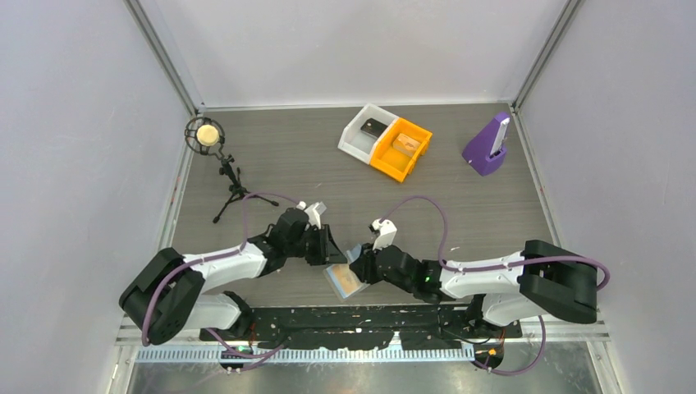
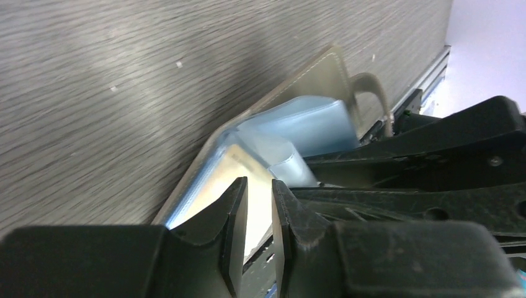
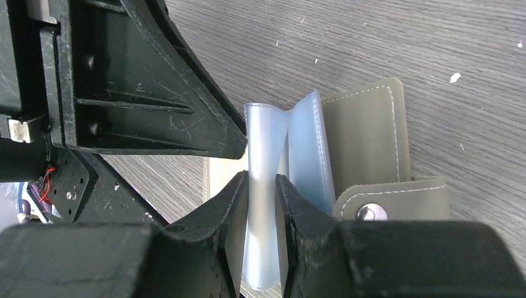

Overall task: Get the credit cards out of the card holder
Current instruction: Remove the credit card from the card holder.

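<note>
Card holder (image 1: 343, 281) sits at the near edge of the worktop (image 1: 312, 156), roughly mid-width, between the two arms. It lies open, with the grey-brown cover flat on the worktop and the light blue inner panels (image 3: 307, 149) fanned upward.

Right gripper (image 3: 262, 186) is clamped on one blue panel. The fingers are pressed onto it from both sides and the panel stands upright between them. The tab (image 3: 397, 195) with its metal snap (image 3: 371, 212) lies just beside the right finger, on the cover.

Left gripper (image 2: 259, 192) comes in from the opposite side. The jaws are almost together with only a thin slit between them. The tips are over the pale inner face of the holder, and the wrist view doesn't show whether anything is pinched. In the right wrist view one left fingertip touches the upper edge of the clamped panel.

The top view shows a tan patch on the holder's open face; can't tell whether it is a card.

Far side:
- A white bin (image 1: 358, 131) and an orange bin (image 1: 414, 146) touch each other, mid-right near the far edge. There is a dark item in the white one and a tan item in the orange one.
- A purple stand (image 1: 484, 156) holding a white device is near the far right corner.
- A microphone (image 1: 205, 134) on a small tripod (image 1: 232, 187) is near the far left corner.
</note>
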`<state>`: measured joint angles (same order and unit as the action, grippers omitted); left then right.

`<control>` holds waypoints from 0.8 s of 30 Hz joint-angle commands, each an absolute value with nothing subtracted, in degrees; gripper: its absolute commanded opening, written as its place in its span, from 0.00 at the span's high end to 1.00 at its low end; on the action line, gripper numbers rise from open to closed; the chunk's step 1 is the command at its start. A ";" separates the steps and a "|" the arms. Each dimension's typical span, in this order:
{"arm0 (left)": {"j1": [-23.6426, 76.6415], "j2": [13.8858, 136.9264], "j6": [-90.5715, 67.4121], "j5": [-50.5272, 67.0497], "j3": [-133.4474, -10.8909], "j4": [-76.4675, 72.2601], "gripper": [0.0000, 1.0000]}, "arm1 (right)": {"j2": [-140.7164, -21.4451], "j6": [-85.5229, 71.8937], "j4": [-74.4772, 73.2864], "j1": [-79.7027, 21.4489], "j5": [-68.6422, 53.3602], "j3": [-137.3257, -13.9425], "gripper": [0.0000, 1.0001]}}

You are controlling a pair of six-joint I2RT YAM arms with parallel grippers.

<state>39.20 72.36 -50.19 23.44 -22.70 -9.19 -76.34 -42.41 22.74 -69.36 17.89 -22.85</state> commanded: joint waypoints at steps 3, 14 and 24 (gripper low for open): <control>40.92 75.08 -51.03 25.59 -26.54 -15.00 0.77 | -74.03 -43.39 25.53 -68.82 17.04 -22.95 0.68; 41.87 80.92 -52.58 26.97 -29.85 -20.25 0.77 | -64.03 -44.48 8.84 -68.86 23.61 -24.58 0.41; 43.83 87.14 -55.74 29.72 -33.18 -25.86 0.77 | -52.31 -44.26 0.93 -69.04 25.84 -24.34 0.48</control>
<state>42.70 85.60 -54.26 27.75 -30.48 -20.64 -55.51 -43.94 3.68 -68.88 23.57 -22.72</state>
